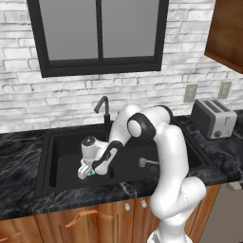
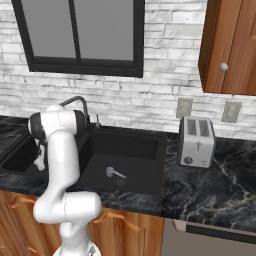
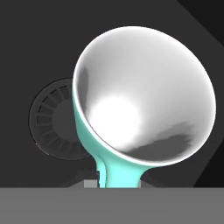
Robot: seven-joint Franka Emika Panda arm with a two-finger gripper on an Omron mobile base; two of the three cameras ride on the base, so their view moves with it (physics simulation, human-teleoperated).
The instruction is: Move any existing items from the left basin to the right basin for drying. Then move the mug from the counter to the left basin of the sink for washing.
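Observation:
My gripper hangs low inside the left basin of the black sink, shut on the teal mug. In the hand view the mug is tilted, its pale glossy inside facing the camera and its teal wall running down to my gripper. The basin's round grey drain lies just behind and beside it. I cannot tell whether the mug touches the floor. The small silver-grey utensil lies on the floor of the right basin.
A black angular faucet stands behind the sink. A silver toaster sits on the veined black counter to the right. Wooden wall cabinets hang above it.

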